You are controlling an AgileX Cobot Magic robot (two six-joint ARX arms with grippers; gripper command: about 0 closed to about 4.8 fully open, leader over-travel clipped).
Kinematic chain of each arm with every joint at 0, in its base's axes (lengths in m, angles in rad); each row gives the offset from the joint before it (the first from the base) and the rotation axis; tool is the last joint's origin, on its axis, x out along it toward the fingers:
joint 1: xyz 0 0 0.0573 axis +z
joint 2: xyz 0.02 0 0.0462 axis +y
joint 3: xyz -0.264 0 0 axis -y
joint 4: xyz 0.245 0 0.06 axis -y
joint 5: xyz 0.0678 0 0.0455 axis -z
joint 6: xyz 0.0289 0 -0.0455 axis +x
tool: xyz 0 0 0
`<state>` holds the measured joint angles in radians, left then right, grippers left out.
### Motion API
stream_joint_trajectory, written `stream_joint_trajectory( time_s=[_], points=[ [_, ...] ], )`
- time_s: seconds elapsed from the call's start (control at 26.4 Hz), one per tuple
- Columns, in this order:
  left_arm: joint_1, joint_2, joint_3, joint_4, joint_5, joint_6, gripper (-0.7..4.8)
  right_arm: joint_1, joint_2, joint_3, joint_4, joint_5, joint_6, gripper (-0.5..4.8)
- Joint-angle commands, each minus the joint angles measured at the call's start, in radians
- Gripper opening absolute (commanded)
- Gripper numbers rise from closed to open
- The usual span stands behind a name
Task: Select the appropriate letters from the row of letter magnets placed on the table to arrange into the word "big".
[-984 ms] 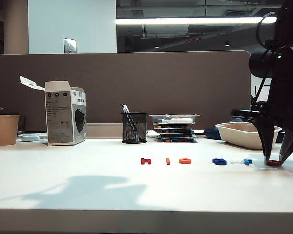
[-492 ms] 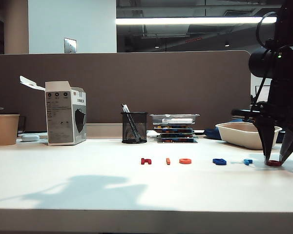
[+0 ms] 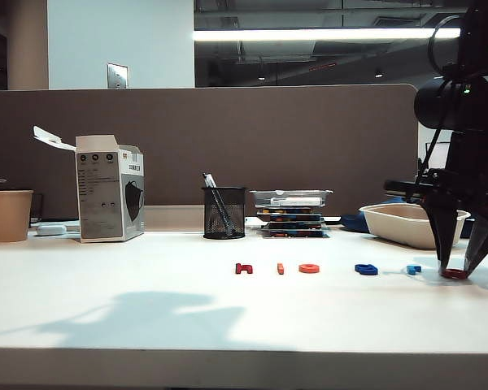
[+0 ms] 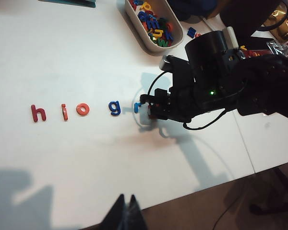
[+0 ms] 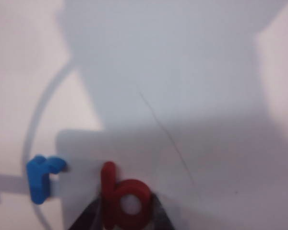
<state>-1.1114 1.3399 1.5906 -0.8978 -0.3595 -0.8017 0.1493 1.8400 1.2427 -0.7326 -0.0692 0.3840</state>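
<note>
1. Now my right gripper (image 3: 459, 271) stands at the right edge of the exterior view, fingertips down on the table (image 3: 146, 309), jaws narrowed on either side of the dark red b (image 5: 125, 199), which lies flat between them.
2. Just beside it lies the light blue r (image 5: 41, 177), close but not touching.
3. Across the middle of the exterior view runs the row of letter magnets (image 3: 342, 269): a dark red h (image 4: 37, 113), an orange-red i (image 4: 65, 112), an orange o (image 4: 82, 110) and a dark blue g (image 4: 114, 108).
4. My left gripper (image 4: 128, 215) shows only as dark fingertips at the bottom edge of its wrist view, high above the table; they seem closed together.
5. A white tray (image 4: 139, 36) of spare letters sits at the upper middle of that view.
</note>
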Motion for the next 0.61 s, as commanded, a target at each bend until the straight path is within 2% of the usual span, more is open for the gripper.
stream_joint_trajectory(
  time_s=[0.04, 0.61],
  points=[
    [0.0, -0.003, 0.002, 0.009, -0.003, 0.001, -0.05, 0.001, -0.003, -0.005, -0.028, -0.004, 0.001, 1.03],
    [0.0, -0.003, 0.002, 0.009, -0.003, 0.001, -0.05, 0.004, -0.051, -0.005, -0.082, -0.042, -0.022, 1.03]
  ],
)
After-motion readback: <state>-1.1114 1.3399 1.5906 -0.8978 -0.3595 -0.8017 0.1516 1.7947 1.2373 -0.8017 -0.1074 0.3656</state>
